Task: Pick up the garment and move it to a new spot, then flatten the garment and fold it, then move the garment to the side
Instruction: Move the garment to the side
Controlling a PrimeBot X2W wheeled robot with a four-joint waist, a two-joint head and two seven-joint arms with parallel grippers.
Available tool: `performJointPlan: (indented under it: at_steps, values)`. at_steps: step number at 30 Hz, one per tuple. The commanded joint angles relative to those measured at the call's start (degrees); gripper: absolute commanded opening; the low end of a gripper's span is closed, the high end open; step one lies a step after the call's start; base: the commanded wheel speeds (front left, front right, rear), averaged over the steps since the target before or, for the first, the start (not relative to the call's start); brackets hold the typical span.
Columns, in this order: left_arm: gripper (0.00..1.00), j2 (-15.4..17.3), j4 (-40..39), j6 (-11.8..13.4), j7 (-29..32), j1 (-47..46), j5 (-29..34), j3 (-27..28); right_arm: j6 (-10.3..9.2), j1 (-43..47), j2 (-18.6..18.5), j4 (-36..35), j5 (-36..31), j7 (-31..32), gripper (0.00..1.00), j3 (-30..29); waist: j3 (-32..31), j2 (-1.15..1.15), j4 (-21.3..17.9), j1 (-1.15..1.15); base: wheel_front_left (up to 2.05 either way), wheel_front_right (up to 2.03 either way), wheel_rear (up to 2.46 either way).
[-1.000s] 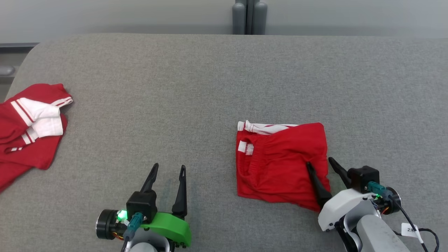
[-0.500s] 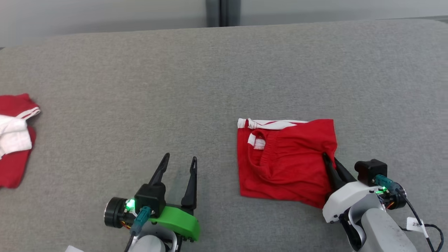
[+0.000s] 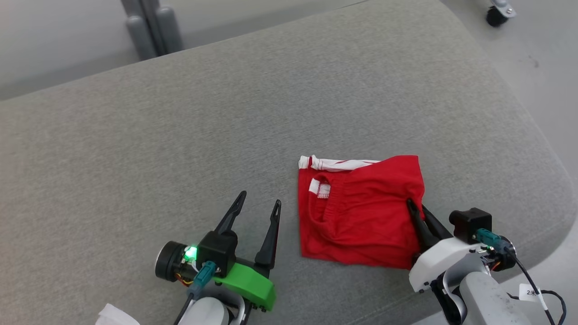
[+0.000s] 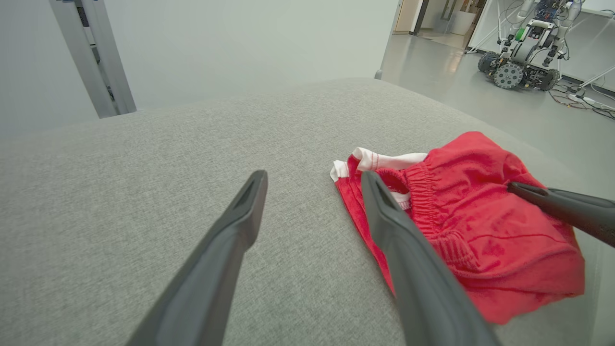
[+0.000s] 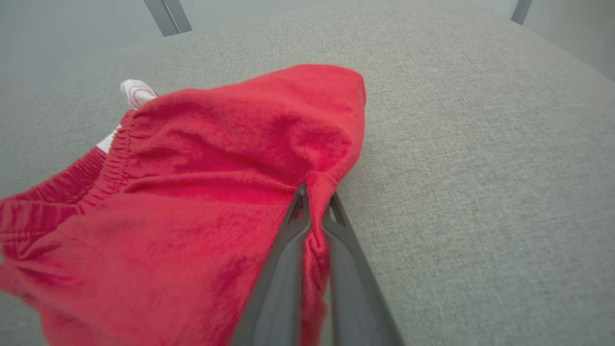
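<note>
The garment (image 3: 356, 207) is a folded pair of red shorts with white trim, lying on the grey padded table (image 3: 226, 113) near its right end. My right gripper (image 3: 415, 206) is shut on the garment's right edge; in the right wrist view the two fingers pinch a ridge of red cloth (image 5: 314, 192), and the garment (image 5: 202, 192) bunches up to their left. My left gripper (image 3: 261, 200) stands open just left of the garment, nothing between its fingers. The left wrist view has the garment (image 4: 461, 221) to the right of my open fingers, with the right gripper's fingers (image 4: 562, 206) coming in from the right.
The table's rounded right edge (image 3: 546, 180) lies close to my right arm, with floor beyond. A grey post (image 3: 149, 27) stands behind the table. Another wheeled robot (image 4: 521, 62) stands far off on the floor. A white scrap (image 3: 115, 316) sits by my left arm.
My right gripper closed on the garment's right edge, bunching the cloth. The head camera swung right, so the other red garment at the left left the picture.
</note>
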Motion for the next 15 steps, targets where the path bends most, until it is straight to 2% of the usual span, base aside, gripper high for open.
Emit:
performJointPlan:
  at_steps: [1,7,13,15]
  values:
    - [1.00,0.4,0.3,-0.2,0.0,-0.8,0.6,0.2,-0.11,0.3,-0.1,-0.3,0.2,0.0,0.00,0.7,0.5,0.00,-8.5,0.00,0.00,0.00,0.00]
    - [1.00,0.4,0.9,-0.6,0.0,-1.2,1.2,-0.1,-0.11,-0.9,-0.1,-1.0,-2.8,0.0,0.00,1.3,1.7,0.00,-10.2,0.00,0.00,0.00,0.00]
    - [1.00,0.4,1.6,-0.6,0.0,-2.5,2.1,0.8,-0.11,-6.6,-0.3,-0.5,-8.1,0.0,0.00,0.9,4.8,0.00,-8.2,0.00,0.00,0.00,0.00]
    - [1.00,0.4,1.9,-1.0,0.0,-3.0,2.8,1.3,-0.11,-9.5,-1.3,0.1,-9.8,0.0,0.00,0.7,6.3,0.00,-7.1,0.00,0.00,0.00,0.00]
